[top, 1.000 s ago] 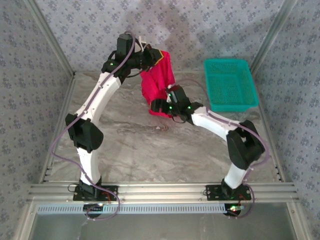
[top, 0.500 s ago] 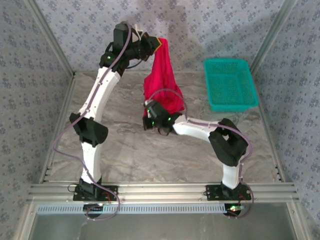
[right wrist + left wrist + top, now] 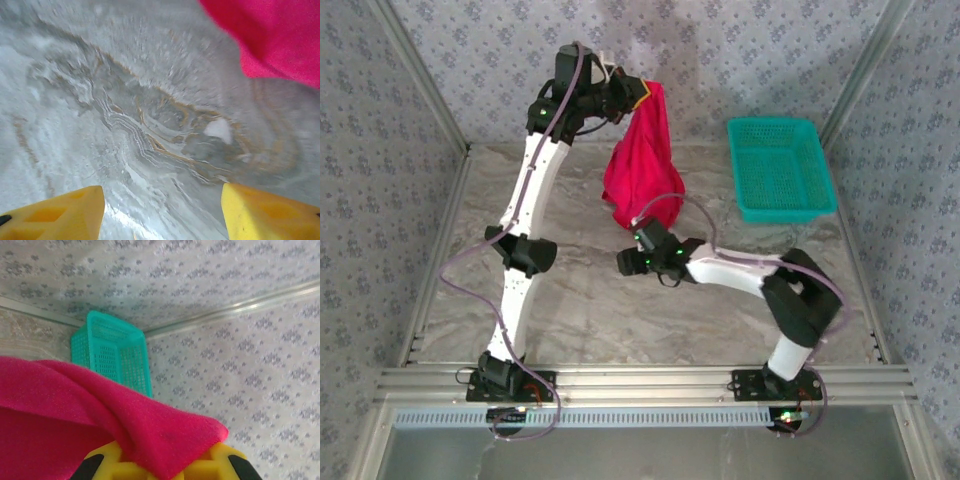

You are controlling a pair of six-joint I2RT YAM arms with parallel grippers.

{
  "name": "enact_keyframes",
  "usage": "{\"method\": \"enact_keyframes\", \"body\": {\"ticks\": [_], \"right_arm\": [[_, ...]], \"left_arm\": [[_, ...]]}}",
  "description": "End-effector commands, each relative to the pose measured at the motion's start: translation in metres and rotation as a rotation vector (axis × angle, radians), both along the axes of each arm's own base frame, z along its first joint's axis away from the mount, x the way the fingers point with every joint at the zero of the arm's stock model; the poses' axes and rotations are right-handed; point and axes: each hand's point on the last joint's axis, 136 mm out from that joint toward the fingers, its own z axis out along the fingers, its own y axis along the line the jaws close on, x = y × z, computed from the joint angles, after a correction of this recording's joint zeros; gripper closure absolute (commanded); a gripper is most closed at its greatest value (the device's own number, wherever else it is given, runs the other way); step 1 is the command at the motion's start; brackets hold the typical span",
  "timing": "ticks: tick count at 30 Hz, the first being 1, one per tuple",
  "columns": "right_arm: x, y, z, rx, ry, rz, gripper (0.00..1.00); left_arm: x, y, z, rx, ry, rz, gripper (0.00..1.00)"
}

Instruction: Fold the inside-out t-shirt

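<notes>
The left hand (image 3: 628,92) is clamping the top of the inside-out t-shirt (image 3: 645,165), which is hanging lengthwise toward the far table (image 3: 570,300). The right hand (image 3: 624,262), fingers apart and empty, is hovering just near-side of its lower end.

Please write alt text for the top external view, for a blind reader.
The left gripper holds a red t-shirt up, hanging over a marble table. The right gripper is low, near the shirt's bottom edge. A teal basket sits at the far right.
</notes>
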Motion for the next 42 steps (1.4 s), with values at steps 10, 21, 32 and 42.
{"method": "enact_keyframes", "body": {"ticks": [10, 21, 32, 42], "right_arm": [[0.069, -0.098, 0.097, 0.227, -0.128, -0.182, 0.28], [0.171, -0.092, 0.087, 0.209, -0.125, -0.231, 0.19], [0.164, -0.094, 0.116, 0.232, -0.167, -0.170, 0.21], [0.166, -0.081, 0.121, 0.246, -0.173, -0.138, 0.23]], "left_arm": [[-0.070, -0.003, 0.022, 0.075, -0.073, -0.230, 1.00], [-0.100, 0.002, 0.009, 0.172, -0.066, -0.306, 1.00], [-0.091, 0.034, -0.007, 0.228, -0.045, -0.255, 1.00], [-0.088, 0.038, -0.016, 0.177, -0.025, -0.248, 1.00]]}}
